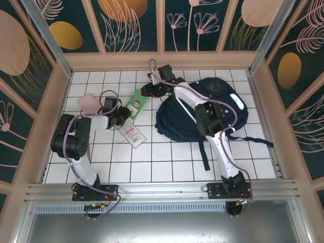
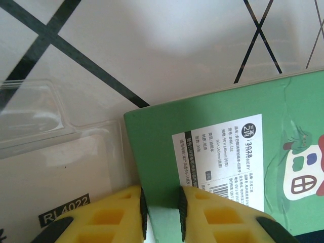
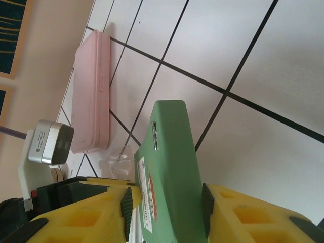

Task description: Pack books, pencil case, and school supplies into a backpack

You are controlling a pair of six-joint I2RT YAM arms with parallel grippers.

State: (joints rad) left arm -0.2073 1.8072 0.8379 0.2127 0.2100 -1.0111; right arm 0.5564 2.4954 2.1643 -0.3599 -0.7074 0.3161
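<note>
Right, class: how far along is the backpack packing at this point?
Done: nothing visibly; what the backpack holds can't be seen. In hand: the left gripper pinches the green book while the right gripper straddles it. Left: that book, plus the pink pencil case and the white packet lying on the tiled table.

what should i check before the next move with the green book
1. Left gripper shut on the green book edge: ok.
2. Right gripper firm on the book: cannot tell; the book sits between its pads, contact unclear.
3. Backpack mouth open to receive it: cannot tell; the right arm crosses it.
4. Pencil case apart from the book: ok.
5. School supplies packet free of the book: cannot tell; it lies against the book's edge.
</note>
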